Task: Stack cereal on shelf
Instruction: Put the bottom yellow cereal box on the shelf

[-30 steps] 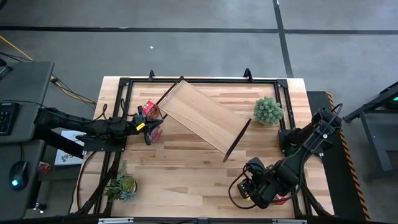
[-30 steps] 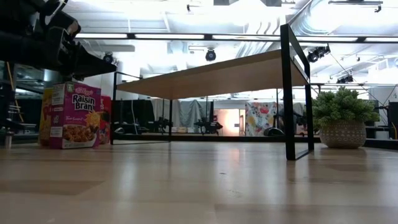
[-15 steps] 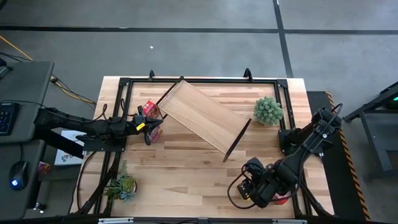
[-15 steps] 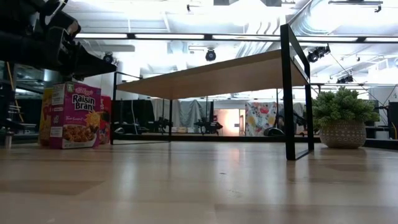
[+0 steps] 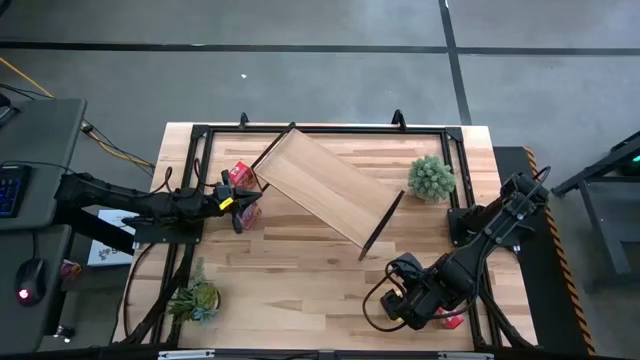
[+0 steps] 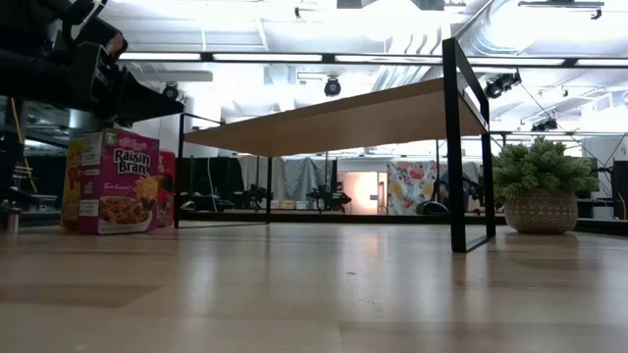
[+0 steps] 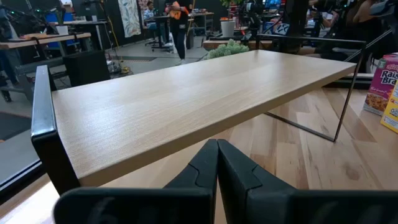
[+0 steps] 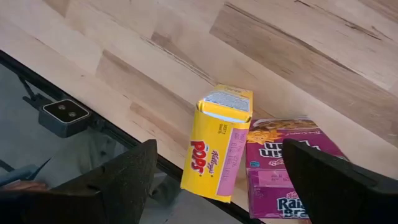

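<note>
The shelf (image 5: pixel 325 185) stands slantwise on its dark end frames in the table's far middle. Three cereal boxes, magenta (image 6: pixel 118 181), yellow (image 6: pixel 71 181) and red (image 6: pixel 165 186), stand upright at its left end. My left gripper (image 7: pixel 217 155) hangs shut and level just beside them, pointing at the shelf (image 7: pixel 186 106) and touching nothing. At the near right edge my right gripper (image 8: pixel 219 155) points down, open. Its fingers stand wide on either side of an upright yellow cereal box (image 8: pixel 217 149) without touching it. A magenta box (image 8: pixel 283 171) stands upright beside that one.
One green potted plant (image 5: pixel 431 177) stands at the far right, another (image 5: pixel 195 298) at the near left. A black rail (image 8: pixel 93 118) with a small camera block (image 8: pixel 64 116) runs along the table's near edge. Bare wood lies between the shelf and the near edge.
My right gripper has tipped a little, its head swinging slightly toward the table's left, above the near right corner. The shelf and the boxes by the left arm have kept still.
</note>
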Robot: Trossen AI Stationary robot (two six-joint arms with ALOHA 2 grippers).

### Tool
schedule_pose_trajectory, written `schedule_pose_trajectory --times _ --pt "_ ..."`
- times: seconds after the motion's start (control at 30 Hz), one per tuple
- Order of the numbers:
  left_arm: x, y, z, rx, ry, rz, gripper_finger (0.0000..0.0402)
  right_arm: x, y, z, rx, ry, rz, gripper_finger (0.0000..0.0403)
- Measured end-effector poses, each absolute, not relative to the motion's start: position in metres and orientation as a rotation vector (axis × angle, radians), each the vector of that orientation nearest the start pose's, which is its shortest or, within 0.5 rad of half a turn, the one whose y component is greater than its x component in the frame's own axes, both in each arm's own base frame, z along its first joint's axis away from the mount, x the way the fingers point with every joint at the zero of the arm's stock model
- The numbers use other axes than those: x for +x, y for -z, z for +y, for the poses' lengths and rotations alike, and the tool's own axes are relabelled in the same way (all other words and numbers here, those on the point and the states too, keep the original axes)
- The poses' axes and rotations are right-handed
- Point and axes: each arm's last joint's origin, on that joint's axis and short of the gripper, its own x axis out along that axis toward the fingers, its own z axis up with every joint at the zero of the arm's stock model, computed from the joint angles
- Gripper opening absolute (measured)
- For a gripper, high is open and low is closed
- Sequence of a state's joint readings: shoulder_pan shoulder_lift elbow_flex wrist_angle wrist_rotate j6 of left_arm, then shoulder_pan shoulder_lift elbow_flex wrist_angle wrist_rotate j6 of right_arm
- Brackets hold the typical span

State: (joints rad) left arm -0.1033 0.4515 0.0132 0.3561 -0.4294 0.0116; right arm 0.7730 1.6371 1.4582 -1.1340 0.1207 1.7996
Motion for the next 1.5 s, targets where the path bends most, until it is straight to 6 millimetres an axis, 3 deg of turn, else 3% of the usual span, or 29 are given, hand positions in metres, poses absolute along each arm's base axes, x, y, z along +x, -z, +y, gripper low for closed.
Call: schedule_pose_trajectory --times 0.33,0.6,0.97,1.23,1.5 --pt "0.124 -0.161 -0.001 0.033 -0.325 0.082 0.0001 0.226 -0.288 0.222 0.967 0.632 1.144 0.0337" --pt "0.124 -0.161 -0.001 0.033 -0.325 0.082 0.0001 0.237 -0.268 0.235 0.952 0.614 1.229 0.0337" --pt "0.124 -0.161 -0.001 0.033 -0.325 0.082 0.0001 0.237 -0.264 0.233 0.923 0.655 1.207 0.0337" --pt "0.124 -0.161 -0.001 0.033 -0.325 0.082 0.0001 0.244 -0.245 0.238 0.870 0.687 1.266 0.0337" --pt "0.124 -0.161 -0.001 0.033 -0.325 0.081 0.0001 0.249 -0.241 0.236 0.846 0.697 1.249 0.0334"
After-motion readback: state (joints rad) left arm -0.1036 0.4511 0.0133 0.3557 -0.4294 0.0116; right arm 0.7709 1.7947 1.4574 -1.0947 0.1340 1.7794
